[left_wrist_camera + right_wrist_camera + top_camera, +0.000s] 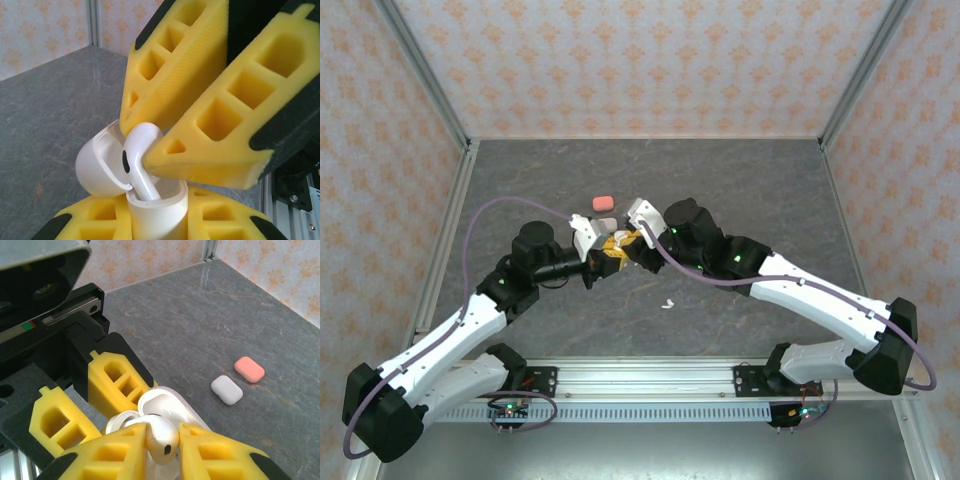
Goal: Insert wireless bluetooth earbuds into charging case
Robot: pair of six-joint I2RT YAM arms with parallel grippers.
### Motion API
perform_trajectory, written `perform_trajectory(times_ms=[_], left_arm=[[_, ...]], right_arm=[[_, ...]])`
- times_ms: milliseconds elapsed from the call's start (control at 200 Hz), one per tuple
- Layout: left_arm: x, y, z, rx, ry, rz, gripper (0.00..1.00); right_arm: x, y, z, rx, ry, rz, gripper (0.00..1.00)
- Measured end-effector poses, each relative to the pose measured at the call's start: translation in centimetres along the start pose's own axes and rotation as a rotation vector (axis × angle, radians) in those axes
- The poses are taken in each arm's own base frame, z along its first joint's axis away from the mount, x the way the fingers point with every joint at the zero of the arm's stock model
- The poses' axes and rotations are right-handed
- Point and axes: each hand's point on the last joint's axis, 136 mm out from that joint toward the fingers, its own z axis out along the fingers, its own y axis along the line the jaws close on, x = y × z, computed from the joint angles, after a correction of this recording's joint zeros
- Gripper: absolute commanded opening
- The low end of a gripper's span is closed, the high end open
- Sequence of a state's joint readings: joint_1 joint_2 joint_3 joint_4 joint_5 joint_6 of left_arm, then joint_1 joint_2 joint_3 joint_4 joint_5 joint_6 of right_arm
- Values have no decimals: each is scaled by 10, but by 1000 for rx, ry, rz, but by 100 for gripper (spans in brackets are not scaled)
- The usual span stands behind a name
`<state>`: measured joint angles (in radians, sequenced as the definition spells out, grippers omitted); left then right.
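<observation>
My left gripper is shut on a white charging case, held upright with its lid swung open to the left. From above, my right gripper is shut on a white earbud. The earbud's stem reaches down into the case's open mouth, and its rounded head is still above the rim. The right gripper's yellow fingers press the head from both sides. In the top view the two grippers meet at mid-table, left gripper facing right gripper.
A closed white case and a closed salmon-pink case lie side by side on the grey table beyond the grippers, the pink one farther back. A loose white earbud lies on the table nearer the arm bases.
</observation>
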<state>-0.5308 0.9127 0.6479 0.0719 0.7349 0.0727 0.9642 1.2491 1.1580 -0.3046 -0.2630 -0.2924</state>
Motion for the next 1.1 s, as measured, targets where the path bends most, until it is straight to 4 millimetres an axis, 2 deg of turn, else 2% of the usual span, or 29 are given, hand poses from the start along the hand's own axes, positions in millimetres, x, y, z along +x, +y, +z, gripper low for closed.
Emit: perform_trajectory(times_ms=[235,465,661,891,961,1101], left_arm=[[0,-4,1,20,1,8,0],[-4,-5,0,21,-16,19,0],[-10,-4,0,17,-42,35,0],[-24,1,-6,-37,-125,83,0],[-31,4,-8,-58,-157,100,0],[-46,6,-11,-81,-214,130,0]], right_arm=[[2,-3,-4,-31,8,21,35],[-7,-2,-21,-103,-29,89,51],[-23,-9,-44,-108,-102,154,56],[-38,-44,-59,-53,-153,334,60],[-46,-44,-64,-66,-169,367,61],[-71,-33,-75,-144,-209,395,62]])
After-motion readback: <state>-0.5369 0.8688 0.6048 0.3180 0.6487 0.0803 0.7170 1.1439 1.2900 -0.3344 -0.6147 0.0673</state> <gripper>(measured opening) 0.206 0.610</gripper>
